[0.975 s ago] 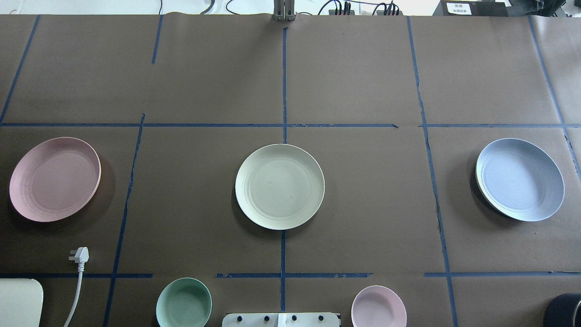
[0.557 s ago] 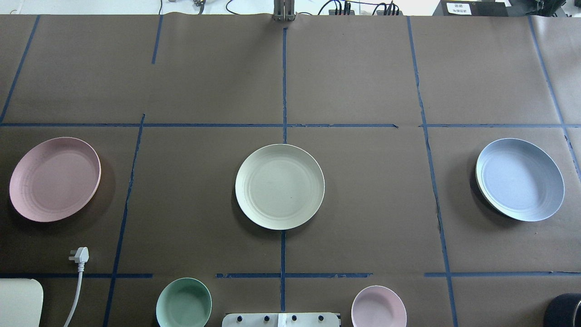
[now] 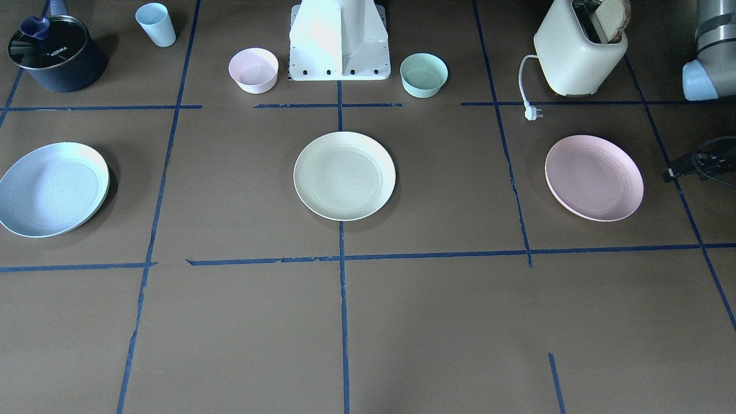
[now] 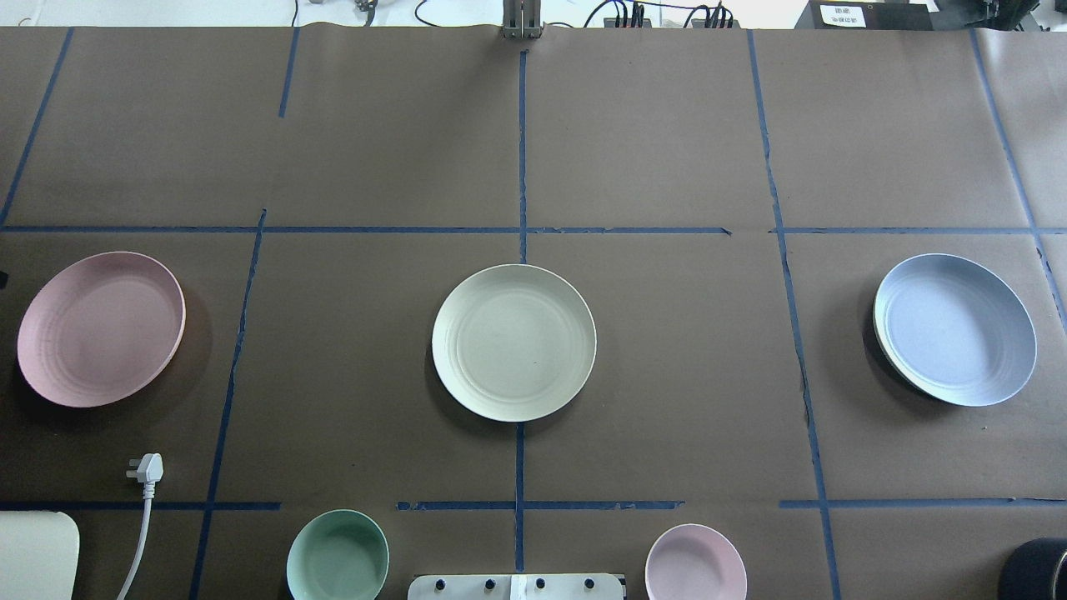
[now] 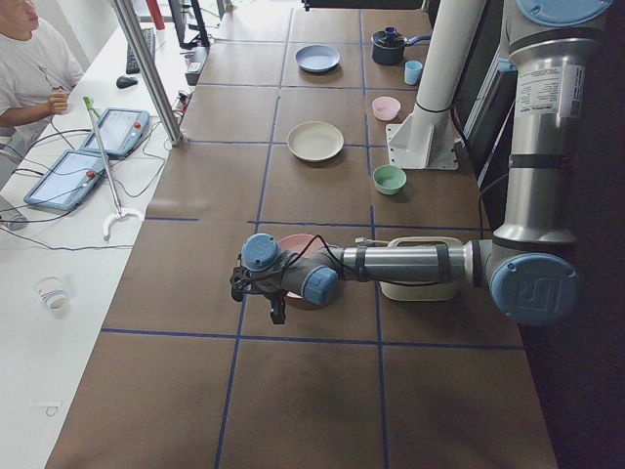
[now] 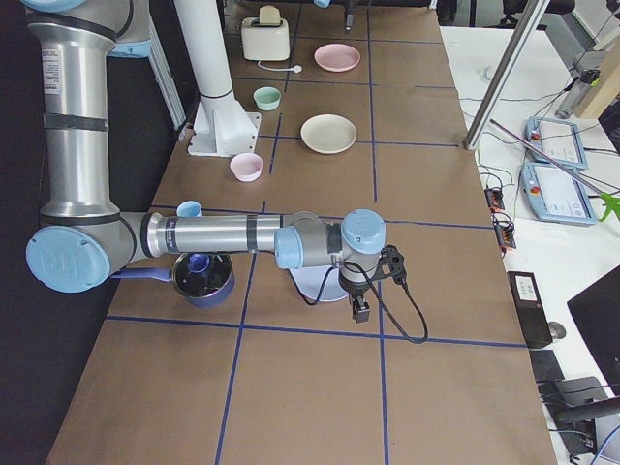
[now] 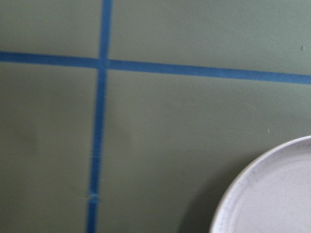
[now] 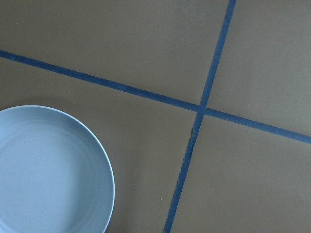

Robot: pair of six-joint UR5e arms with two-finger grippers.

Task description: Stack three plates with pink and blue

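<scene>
Both claws show in the side cameras, and both are wide open. The left claw (image 5: 273,308) hangs low by the edge of the pink plate (image 4: 100,329). Its own camera sees just a bit of that plate's rim. The right claw (image 6: 360,310) hangs the same way by the edge of the blue plate (image 4: 954,329). Neither claw seems to hold anything.

All three plates lie flat on the tabletop (image 4: 667,125) in a row, well apart. The pink plate is at the robot's left, the cream plate (image 4: 514,342) is in the middle, and the blue plate is at the robot's right. No plate sits on another one yet.

I think the job is only at its start, and the arms are getting set to pick up the pink and blue plates. Next, a claw needs to go down to a rim, with one finger inside and one outside, and pinch it. These plates are low, so the outside finger must get very near the tabletop without pushing the plate away. Then the plate can be lifted, carried to the cream plate and set right on top. One arm should likely go first, so the two do not bump in the middle.
</scene>
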